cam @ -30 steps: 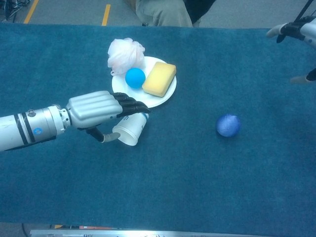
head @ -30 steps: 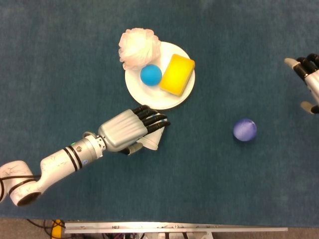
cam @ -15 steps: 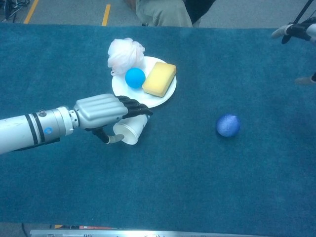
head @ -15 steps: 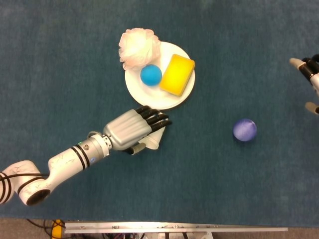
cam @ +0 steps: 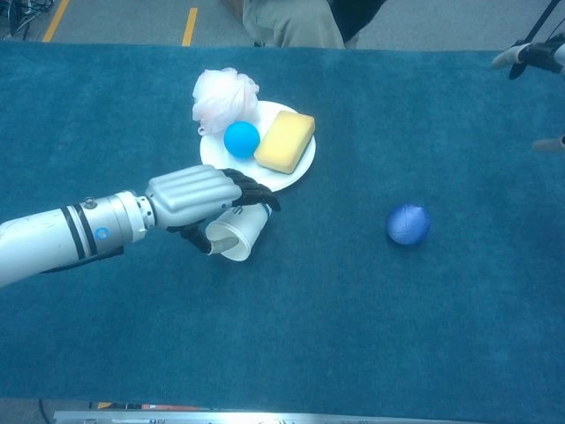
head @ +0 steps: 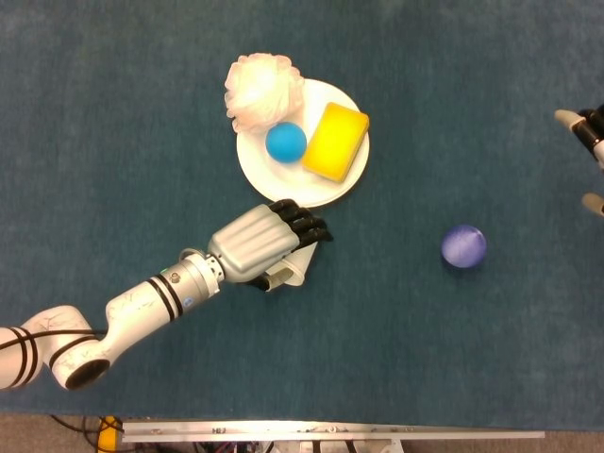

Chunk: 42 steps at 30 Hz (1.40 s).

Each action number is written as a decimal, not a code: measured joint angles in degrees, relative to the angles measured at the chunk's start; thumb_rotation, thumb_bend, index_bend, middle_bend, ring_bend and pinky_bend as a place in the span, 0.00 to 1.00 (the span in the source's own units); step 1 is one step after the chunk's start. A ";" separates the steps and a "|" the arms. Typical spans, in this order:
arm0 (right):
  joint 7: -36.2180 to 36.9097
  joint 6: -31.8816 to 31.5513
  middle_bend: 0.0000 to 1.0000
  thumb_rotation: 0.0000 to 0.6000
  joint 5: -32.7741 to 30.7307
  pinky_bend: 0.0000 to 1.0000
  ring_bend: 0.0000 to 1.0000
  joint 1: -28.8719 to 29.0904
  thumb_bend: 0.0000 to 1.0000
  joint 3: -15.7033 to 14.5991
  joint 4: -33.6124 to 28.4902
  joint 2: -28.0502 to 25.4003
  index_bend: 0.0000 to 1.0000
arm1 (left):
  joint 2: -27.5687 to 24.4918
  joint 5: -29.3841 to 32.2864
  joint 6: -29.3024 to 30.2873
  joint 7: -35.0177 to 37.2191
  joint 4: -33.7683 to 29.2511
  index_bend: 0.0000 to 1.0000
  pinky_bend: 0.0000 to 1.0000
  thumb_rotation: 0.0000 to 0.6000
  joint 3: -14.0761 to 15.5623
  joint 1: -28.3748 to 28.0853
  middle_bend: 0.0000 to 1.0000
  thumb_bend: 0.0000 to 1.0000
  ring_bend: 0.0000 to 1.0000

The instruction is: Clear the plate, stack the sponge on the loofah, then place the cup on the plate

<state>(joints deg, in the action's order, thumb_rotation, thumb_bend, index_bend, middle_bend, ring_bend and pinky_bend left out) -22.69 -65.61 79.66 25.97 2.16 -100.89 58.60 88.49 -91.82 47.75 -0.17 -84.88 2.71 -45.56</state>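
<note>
At the tipped white paper cup [cam: 237,235] just below the round white plate [head: 345,184], your left hand [head: 257,247] curls over it. Plate holds yellow sponge [head: 336,141], pale loofah [head: 259,90], blue ball [head: 285,142]: not cleared yet. Right hand [head: 591,142] open, idle.

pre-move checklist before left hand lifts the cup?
1. Left hand over the cup, fingers draped across its side: ok.
2. Firm grip on cup: cannot tell, thumb is inside its mouth but how firmly the hand holds does not show.
3. Cup upright: not ok, it lies on its side.
4. Plate cleared: not yet, the sponge, blue ball and part of the loofah are on it.
5. Right hand away from the work area: ok, at frame edge.
</note>
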 measured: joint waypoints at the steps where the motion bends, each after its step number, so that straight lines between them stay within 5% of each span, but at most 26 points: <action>1: 0.02 0.05 0.31 1.00 -0.01 0.40 0.24 -0.02 0.00 0.04 0.00 0.01 0.19 | 0.31 -0.06 0.46 0.31 0.26 0.23 0.22 1.00 -0.03 0.09 0.24 0.41 0.26; 16: 0.77 0.60 0.31 1.00 -0.29 0.40 0.24 -0.33 0.00 0.64 0.07 -0.04 0.19 | 2.59 -1.16 4.21 6.79 2.55 0.45 0.50 1.00 0.17 0.81 0.46 0.41 0.49; 24: 0.72 0.85 0.31 1.00 -0.17 0.40 0.24 -0.30 0.00 0.90 -0.21 -0.05 0.19 | 0.29 -2.31 6.25 7.92 1.57 0.45 0.50 1.00 1.00 1.43 0.46 0.41 0.49; 42: -0.49 1.33 0.31 1.00 -0.32 0.40 0.24 0.00 0.00 1.41 -1.48 0.59 0.19 | -13.50 -1.45 9.05 8.77 1.33 0.44 0.50 1.00 6.10 6.59 0.45 0.41 0.48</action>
<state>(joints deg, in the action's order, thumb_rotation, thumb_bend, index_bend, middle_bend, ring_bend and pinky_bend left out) -23.18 -64.28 79.34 25.97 3.57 -102.37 59.19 74.99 -93.27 56.80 8.60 -83.55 8.81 -38.98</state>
